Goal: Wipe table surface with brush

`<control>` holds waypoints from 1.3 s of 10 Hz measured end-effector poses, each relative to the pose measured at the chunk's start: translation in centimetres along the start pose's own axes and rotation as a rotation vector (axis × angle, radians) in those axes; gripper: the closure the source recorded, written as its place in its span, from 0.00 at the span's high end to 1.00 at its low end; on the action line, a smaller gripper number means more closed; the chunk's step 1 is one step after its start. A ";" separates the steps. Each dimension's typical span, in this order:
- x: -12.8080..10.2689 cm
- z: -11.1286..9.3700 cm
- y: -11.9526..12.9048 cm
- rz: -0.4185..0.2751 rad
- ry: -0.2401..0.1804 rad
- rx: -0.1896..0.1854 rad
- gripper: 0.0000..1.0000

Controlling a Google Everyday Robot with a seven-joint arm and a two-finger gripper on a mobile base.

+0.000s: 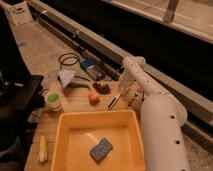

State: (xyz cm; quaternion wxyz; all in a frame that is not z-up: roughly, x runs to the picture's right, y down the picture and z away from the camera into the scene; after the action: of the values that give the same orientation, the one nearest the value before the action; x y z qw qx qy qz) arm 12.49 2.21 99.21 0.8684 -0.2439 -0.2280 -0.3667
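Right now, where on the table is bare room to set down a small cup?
Bare wood of the table surface lies between the green cup and the orange ball, beyond the far rim of the yellow tub. A narrow strip runs beside the tub, near the pale stick. It is crowded around the brush, with the claw close beside it.

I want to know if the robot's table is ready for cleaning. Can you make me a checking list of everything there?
Surface: table surface, tan wooden planks, crowded.
Job's things: brush lies flat on the planks, just right of the orange fruit.
Clutter: yellow tub holding a blue sponge; green cup; dark grapes; white paper cone.
Grippers: gripper low over the table at the brush's far end; touching or not, cannot tell.
Cables: black cable loop at the table's far end.
Surroundings: long pale ledge behind the table.
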 end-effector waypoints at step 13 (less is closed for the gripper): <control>-9.6 -3.9 1.1 -0.027 -0.092 0.054 0.00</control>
State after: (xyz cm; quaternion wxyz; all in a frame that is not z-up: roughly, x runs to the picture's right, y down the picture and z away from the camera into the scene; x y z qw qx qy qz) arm 8.15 5.59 90.38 0.8581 -0.2341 -0.2808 -0.3606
